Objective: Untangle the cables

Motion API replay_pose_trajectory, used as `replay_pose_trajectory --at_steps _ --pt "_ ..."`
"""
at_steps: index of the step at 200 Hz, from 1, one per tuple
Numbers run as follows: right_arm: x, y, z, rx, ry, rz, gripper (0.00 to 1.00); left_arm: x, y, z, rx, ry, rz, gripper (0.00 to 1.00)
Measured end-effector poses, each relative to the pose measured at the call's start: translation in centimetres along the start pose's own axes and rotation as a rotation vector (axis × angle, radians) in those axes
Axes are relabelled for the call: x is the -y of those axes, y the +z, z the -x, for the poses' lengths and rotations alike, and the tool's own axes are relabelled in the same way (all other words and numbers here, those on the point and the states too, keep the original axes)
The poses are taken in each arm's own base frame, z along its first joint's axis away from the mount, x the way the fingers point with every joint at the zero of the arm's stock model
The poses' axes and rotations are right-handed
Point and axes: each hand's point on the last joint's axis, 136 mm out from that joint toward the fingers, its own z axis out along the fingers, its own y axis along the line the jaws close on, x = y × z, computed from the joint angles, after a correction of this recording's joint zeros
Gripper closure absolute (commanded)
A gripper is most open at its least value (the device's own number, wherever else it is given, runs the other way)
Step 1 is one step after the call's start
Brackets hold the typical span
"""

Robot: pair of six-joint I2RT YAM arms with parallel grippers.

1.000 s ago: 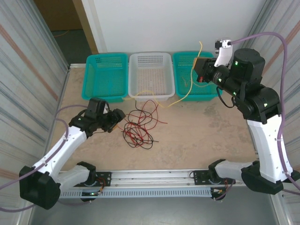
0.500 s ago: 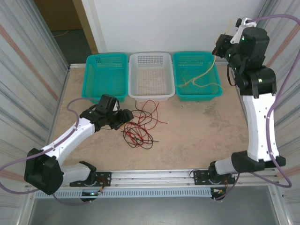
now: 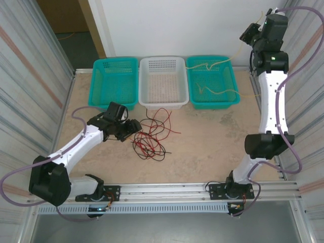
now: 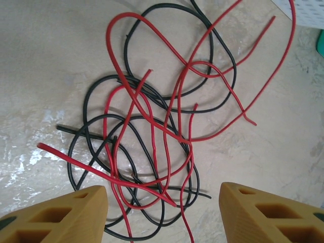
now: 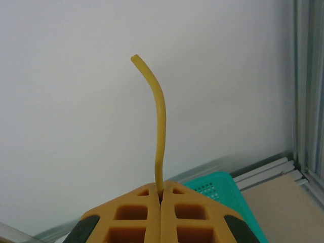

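High at the back right of the cell, my right gripper [image 3: 247, 34] is clenched on the yellow cable [image 5: 161, 116]. In the right wrist view the jaws are pressed together with the cable's short free end rising out between them against the wall. From that grip the yellow cable [image 3: 216, 91] trails down into the right teal basket [image 3: 211, 104], with one stretch running past the basket's right rim. On the other side, my left gripper [image 3: 132, 126] hangs released over the tabletop [image 3: 212, 147]. Its jaws stand apart with nothing between them, just beside the left edge of the red and black cables [image 3: 149, 139]. These lie as one knotted heap in front of the white basket [image 3: 163, 104]. The left wrist view shows the loops crossing over and under each other, several free red ends poking out. I judge the yellow cable is already pulled free of the heap and is being dropped into its basket. The next move calls for letting it go so that all of it falls inside. After that the left gripper should pick one loose red end rather than a middle loop, or the knot may tighten. Compared with a second ago, the right arm has swung much further back. The yellow cable no longer trails across the tabletop by the white basket. The left gripper has crept closer to the heap, which has not shifted.
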Motion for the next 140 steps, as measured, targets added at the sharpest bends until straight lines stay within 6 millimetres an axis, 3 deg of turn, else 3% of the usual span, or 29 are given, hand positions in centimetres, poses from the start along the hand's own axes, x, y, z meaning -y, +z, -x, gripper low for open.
replay_pose_trajectory --at_steps 31,66,98,140 --pt "2.0 4.5 -5.8 -0.106 0.063 0.028 1.00 -0.7 0.4 0.1 -0.006 -0.020 0.010 0.41" --pt "7.3 7.9 -11.8 -0.189 0.186 -0.032 1.00 -1.7 1.2 -0.7 -0.027 -0.026 0.015 0.41" --pt "9.7 8.0 -13.5 -0.161 0.219 -0.088 1.00 -2.2 1.5 -1.1 -0.037 -0.030 0.022 0.41" --pt "11.2 5.5 -12.8 -0.096 0.222 -0.149 1.00 -2.0 1.5 -1.1 -0.037 -0.028 0.009 0.41"
